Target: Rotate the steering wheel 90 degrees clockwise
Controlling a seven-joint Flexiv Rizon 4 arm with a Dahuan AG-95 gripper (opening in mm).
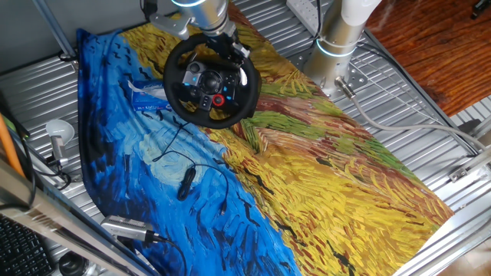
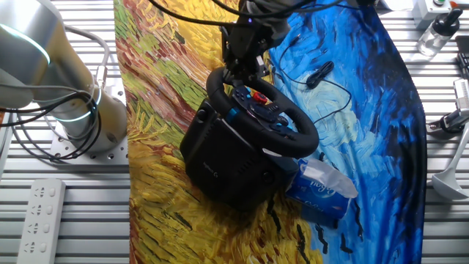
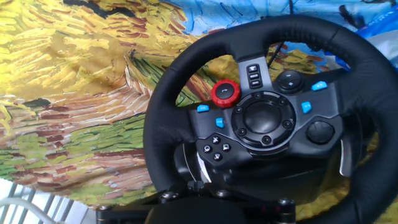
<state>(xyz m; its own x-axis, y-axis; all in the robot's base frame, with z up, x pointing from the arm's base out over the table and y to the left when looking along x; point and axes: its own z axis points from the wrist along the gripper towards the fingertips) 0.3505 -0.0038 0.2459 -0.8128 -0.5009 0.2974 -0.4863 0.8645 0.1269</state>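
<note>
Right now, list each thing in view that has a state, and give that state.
Wheel: upright on its base, rim tilted; hub turned sideways in the hand view.
Gripper: at the rim's top edge; fingers hidden, grip unclear.
Small cabled device: lying flat on the cloth.
Tissue pack: lying beside the base.

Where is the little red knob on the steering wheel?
The red knob sits on the steering wheel hub, upper left in the hand view, just above two small blue buttons.

I see the steering wheel (image 1: 212, 81), black and round, red knob (image 3: 225, 93), blue buttons, tilted up on its black base (image 2: 223, 163), on the painted cloth
</note>
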